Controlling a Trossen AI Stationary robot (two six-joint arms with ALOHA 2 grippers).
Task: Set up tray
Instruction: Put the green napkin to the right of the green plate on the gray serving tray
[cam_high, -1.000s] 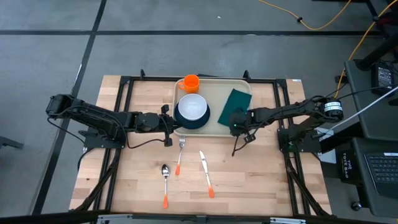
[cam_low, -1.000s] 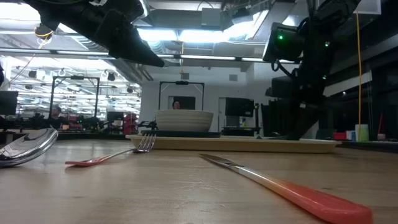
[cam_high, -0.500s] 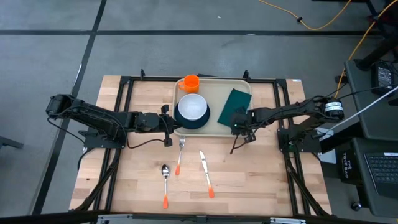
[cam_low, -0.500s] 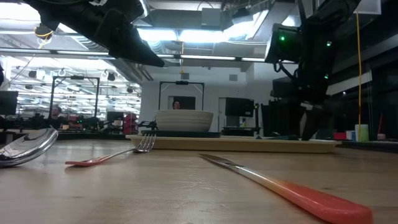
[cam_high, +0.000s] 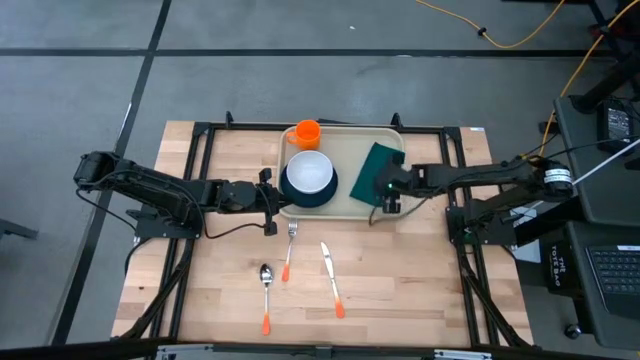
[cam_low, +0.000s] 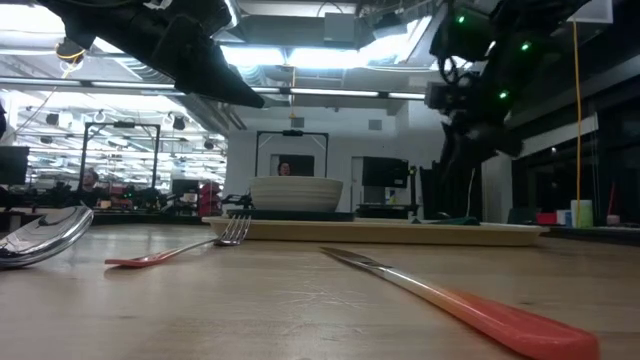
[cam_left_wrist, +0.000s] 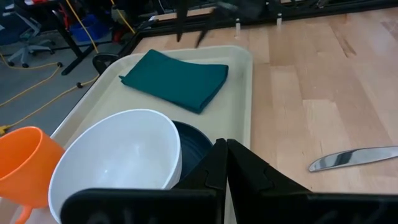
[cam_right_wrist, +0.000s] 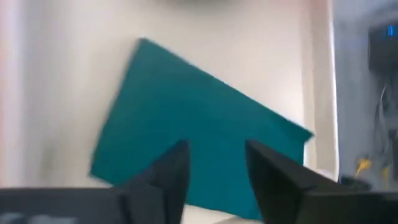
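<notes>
Tray (cam_high: 352, 200) under right pincer (cam_high: 385, 187)

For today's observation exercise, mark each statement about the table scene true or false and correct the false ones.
1. The folded dark green cloth napkin lies on the large cream plastic tray. True.
2. The white bowl sits on the bare wood. False: it rests on a dark round plate on the tray.
3. The orange cup stands at the tray's far edge. True.
4. The fork lies on the tray. False: it lies on the wooden table, with the spoon and knife.
5. The right gripper is open above the napkin. True.
</notes>
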